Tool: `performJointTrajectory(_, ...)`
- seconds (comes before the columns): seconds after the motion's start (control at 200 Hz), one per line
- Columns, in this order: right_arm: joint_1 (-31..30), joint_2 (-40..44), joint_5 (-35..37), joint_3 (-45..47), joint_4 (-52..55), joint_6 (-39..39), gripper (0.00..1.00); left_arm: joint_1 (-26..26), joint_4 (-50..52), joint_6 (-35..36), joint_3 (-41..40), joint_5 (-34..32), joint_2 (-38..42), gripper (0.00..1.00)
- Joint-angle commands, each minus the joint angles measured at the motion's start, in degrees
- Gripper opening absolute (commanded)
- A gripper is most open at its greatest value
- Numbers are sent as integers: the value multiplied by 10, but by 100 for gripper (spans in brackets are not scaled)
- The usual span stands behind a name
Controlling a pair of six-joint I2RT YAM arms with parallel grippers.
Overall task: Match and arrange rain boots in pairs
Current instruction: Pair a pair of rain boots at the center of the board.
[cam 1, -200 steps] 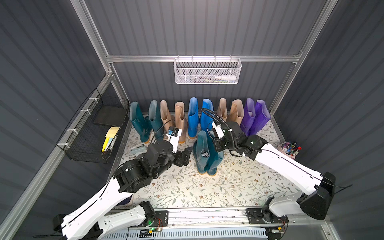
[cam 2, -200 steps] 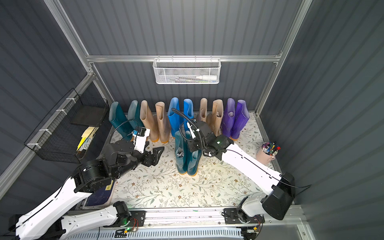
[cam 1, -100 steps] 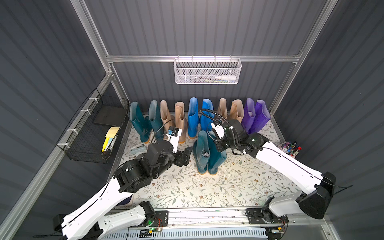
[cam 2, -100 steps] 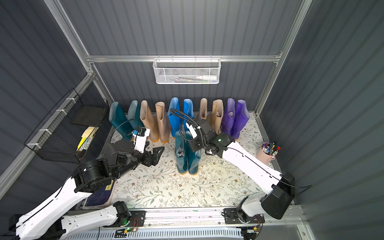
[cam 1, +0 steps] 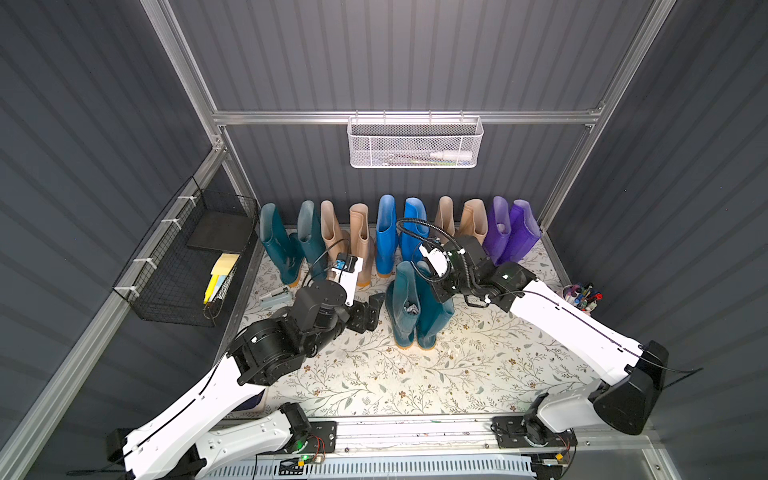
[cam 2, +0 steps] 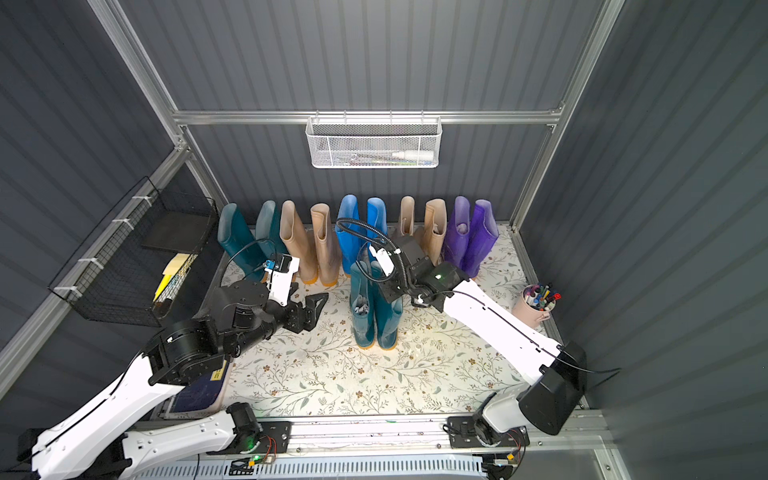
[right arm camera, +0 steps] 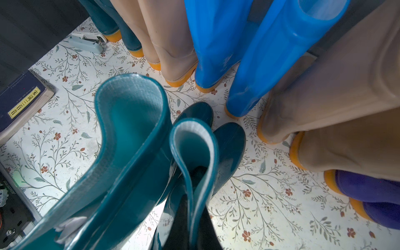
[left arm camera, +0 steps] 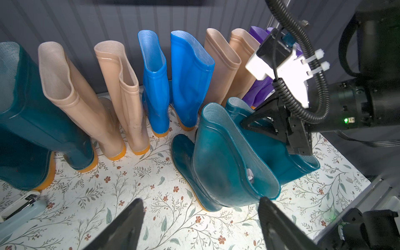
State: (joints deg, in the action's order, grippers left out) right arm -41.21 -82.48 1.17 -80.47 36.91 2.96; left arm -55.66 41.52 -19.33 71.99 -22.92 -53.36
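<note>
Fingers on right (left arm camera: 279, 121) pinch cuff of teal boot (left arm camera: 287, 164), clearest from left wrist view; left fingers (left arm camera: 129, 223) wide.

The dark teal boot (cam 1: 434, 328) pinched in the jaws of the right gripper (cam 1: 440, 293) is glossy with a pale grey lining, like its teal twin (cam 1: 397, 328) pressed alongside. Beyond those jaws stand a teal pair (cam 1: 278, 249), a beige pair (cam 1: 361, 245), a bright blue pair (cam 1: 384, 237), another beige pair (cam 1: 471, 220) and a purple pair (cam 1: 515, 237), all with orange soles. The mat (cam 1: 374, 382) beneath the jaws is white, printed with grey-green leafy sprigs and small rust-red flowers.
</note>
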Motion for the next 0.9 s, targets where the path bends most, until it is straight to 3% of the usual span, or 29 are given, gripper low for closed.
performJointTrajectory(0.0, 5, -4, -9, -22, -26, -16, 0, 3, -1, -7, 2, -8, 2, 85)
performJointTrajectory(0.305, 11, -4, -10, -26, -27, -16, 0, 3, -4, -5, 3, -8, -5, 85)
performJointTrajectory(0.895, 11, 42, -17, -41, -8, 2, 42, 3, -33, 50, 14, -17, -21, 95)
